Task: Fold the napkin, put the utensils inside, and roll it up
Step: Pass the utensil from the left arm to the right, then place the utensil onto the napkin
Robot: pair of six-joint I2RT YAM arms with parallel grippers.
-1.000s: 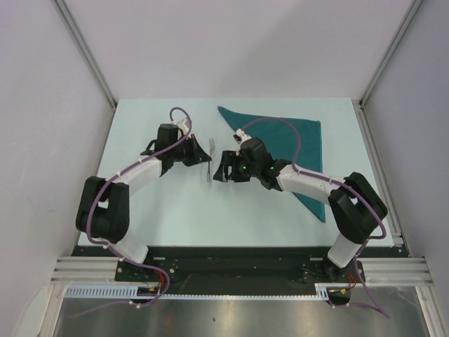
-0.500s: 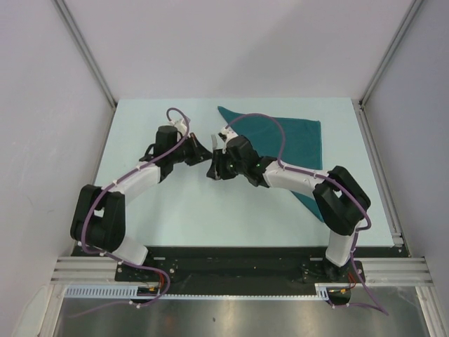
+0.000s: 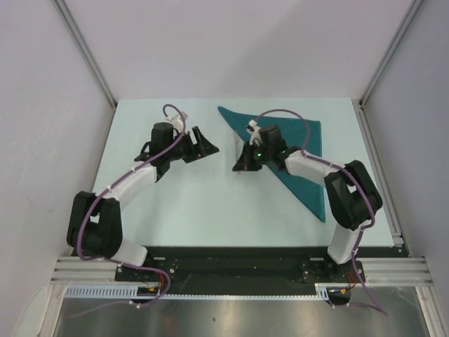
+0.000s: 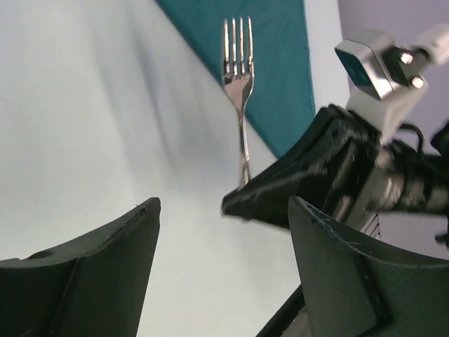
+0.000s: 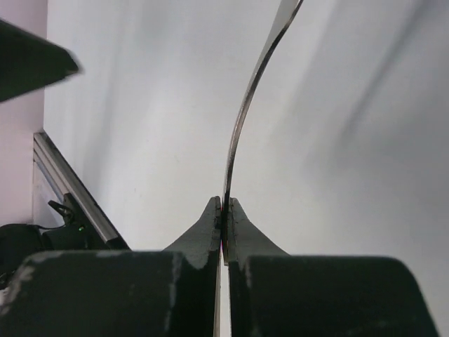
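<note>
Midway out over the pale surface [image 3: 175, 203], the right fingers [image 5: 216, 217] were pressed fully together on the handle end of the fork [image 4: 238, 81]. The fork stuck out from them with its tines pointing up into the air, touching nothing. Just to the left, apart from the fork, the left fingers [image 3: 203, 142] stood wide and held nothing.

Beyond and to the right lay the napkin [image 3: 298, 140], flat at the far right of the surface, its slanting left edge just beside the right fingers. Judging by its clean triangle shape, the fold looked done. The fork was in hand but not yet laid on the cloth, and the rolling was not yet begun.

The fork was slim, silver and shiny, with four tines and a gently curved handle. The napkin was plain teal, soft-looking and smooth, with no bunching visible.
</note>
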